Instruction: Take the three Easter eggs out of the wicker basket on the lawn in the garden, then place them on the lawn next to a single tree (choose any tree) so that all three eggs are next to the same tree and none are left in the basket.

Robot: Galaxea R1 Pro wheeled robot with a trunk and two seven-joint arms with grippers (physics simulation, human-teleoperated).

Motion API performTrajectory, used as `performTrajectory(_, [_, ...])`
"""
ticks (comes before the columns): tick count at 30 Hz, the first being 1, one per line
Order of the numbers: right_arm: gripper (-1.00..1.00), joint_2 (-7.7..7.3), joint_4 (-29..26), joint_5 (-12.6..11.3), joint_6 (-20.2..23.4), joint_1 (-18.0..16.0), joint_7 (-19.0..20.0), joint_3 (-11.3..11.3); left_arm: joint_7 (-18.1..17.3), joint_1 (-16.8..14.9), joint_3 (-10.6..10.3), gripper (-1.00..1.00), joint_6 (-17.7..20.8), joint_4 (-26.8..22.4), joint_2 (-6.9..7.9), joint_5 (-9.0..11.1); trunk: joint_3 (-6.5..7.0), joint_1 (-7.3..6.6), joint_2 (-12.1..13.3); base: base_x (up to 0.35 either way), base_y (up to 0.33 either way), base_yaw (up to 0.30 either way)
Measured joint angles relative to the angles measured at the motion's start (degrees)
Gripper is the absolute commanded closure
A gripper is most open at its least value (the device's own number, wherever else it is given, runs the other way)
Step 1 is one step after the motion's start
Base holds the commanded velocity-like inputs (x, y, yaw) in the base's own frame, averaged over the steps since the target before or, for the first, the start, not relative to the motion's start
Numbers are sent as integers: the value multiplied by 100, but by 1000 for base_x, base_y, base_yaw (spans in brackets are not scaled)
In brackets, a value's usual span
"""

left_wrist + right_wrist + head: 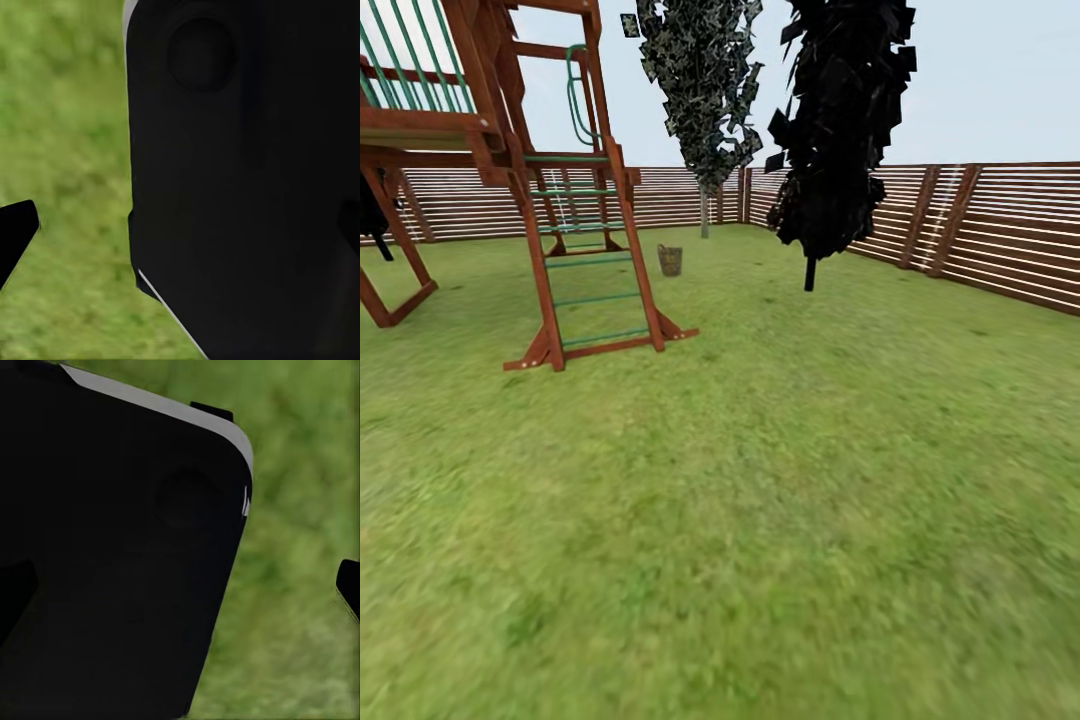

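Observation:
The wicker basket (670, 260) stands small and far off on the lawn (780, 480), just right of the play frame's ladder. The eggs cannot be made out at this distance. Behind the basket, near the fence corner, rises the tree (704, 205) with the pale trunk and dark jagged foliage. In the left wrist view my left gripper (180, 236) hangs open over grass, one fingertip (16, 229) at the picture's edge, with a black robot body part behind it. My right gripper (180, 596) is open too, one fingertip (349, 585) showing, and nothing sits between the fingers.
A wooden play frame (510, 150) with a green-runged ladder (595, 290) stands at the left. A tree with a thin black trunk (810, 272) stands right of the basket. A brown slatted fence (980, 230) encloses the back and right. Wide grass lies between me and the basket.

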Motion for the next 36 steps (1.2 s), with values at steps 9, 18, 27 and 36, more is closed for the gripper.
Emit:
performTrajectory(9, [-100,-5,10,-41,1,0,0,-10,0,0,0,-100,0,0,-5,0,0,0,0,342,83,-18])
performTrajectory(18, [-100,-14,16,-53,2,1,0,-10,0,0,0,-100,1,-1,-5,0,0,0,0,342,82,-237])
performTrajectory(27, [-100,-15,16,-56,2,1,0,-10,0,0,0,-100,1,-1,-5,0,0,0,0,342,79,-261])
performTrajectory(36, [-100,-15,17,-53,2,1,0,-10,1,-1,0,-100,2,-1,-5,-3,0,0,0,342,20,-261])
